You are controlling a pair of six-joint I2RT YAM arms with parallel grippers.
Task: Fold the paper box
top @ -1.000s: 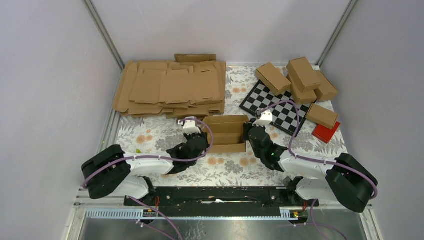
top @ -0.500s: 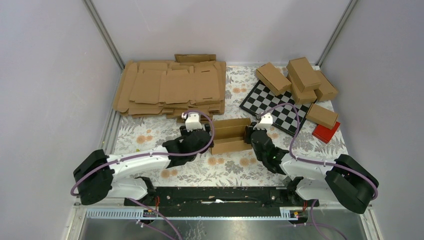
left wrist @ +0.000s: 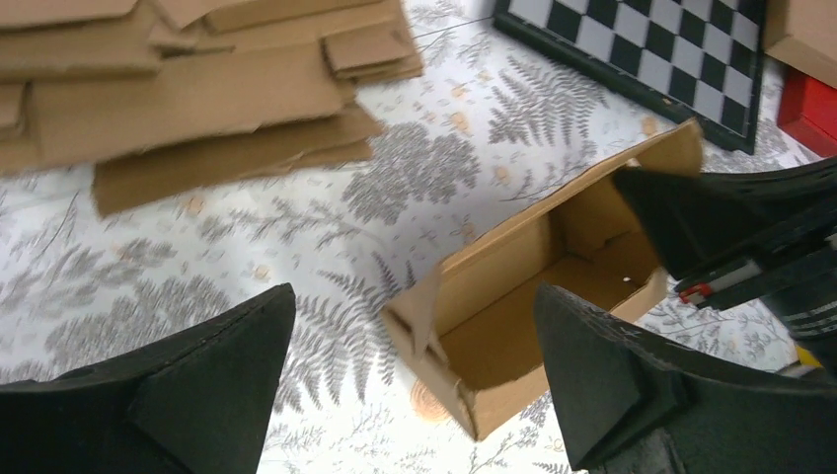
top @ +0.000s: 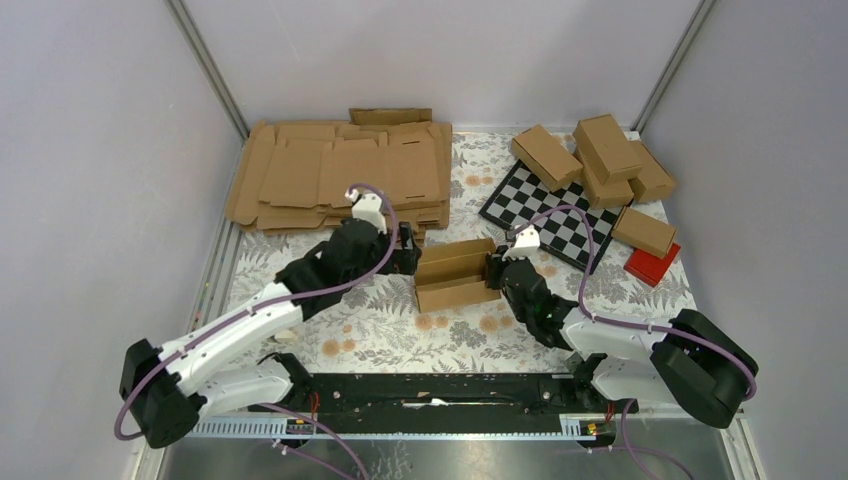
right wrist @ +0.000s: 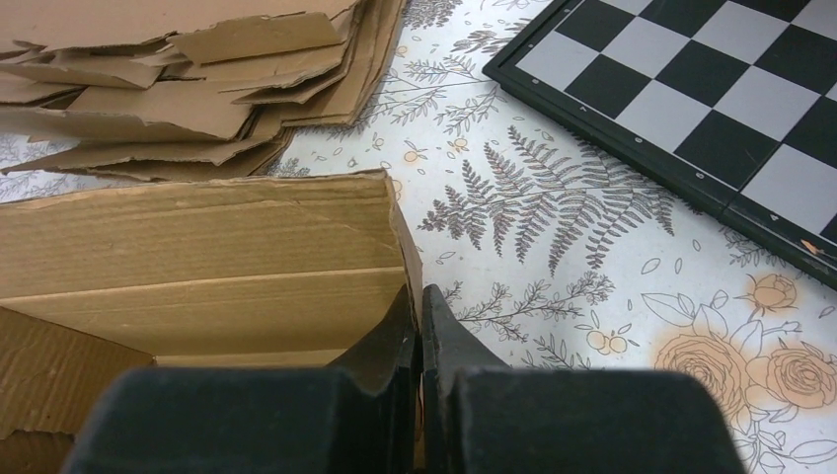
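- Out on the left, the left gripper (top: 403, 250) hangs with its jaws spread wide and nothing between them. A stack of flat brown cardboard sheets (top: 340, 175) lies just behind it.
- Straight off its fingertips, close but not touching, sits the paper box (top: 452, 278). It's a plain brown cardboard carton, half-formed and open on top, resting on the floral-print tablecloth (top: 350, 310).
- Its long axis runs across from one gripper to the other, and its loose left end faces those open jaws.
- Over at the box's other end, the right gripper (right wrist: 421, 316) is pinched tight, seemingly on the thin right end wall, and pins the carton in place.
- My read: the right hand has the box and the left is free, so the left should close in along that long axis onto the near end.
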